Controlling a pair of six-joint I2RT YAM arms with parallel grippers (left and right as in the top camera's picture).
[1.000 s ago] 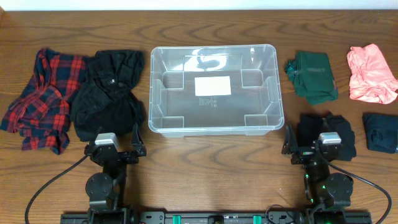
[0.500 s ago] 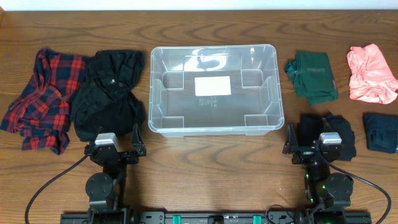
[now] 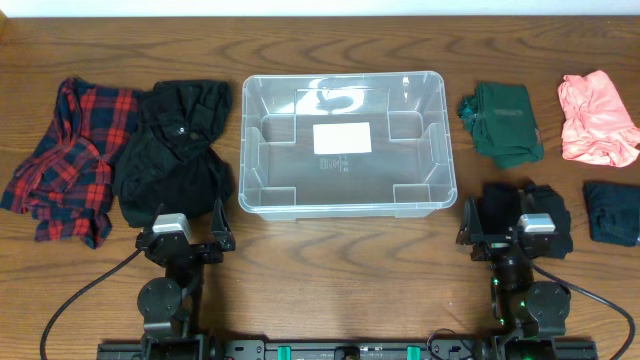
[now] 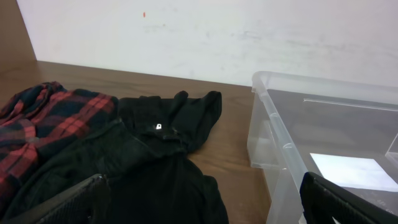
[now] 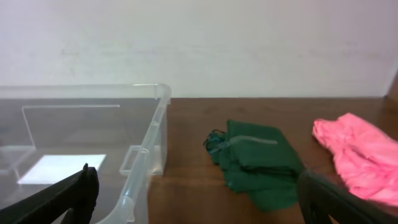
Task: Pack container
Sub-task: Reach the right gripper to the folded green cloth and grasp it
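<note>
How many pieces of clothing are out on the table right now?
6. Left of the container: plaid shirt, black garment. To its right, at the back: green garment, pink garment; in front: smaller black bundle, navy piece at the edge. Piles could hide more.

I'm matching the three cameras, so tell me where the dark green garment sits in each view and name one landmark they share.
Overhead: the green garment lies upper right, just right of the clear bin.
Left wrist: not in it.
Right wrist: right of centre, between the clear bin and the pink garment.
Shared landmark: the clear bin, also on the right of the left wrist view.
</note>
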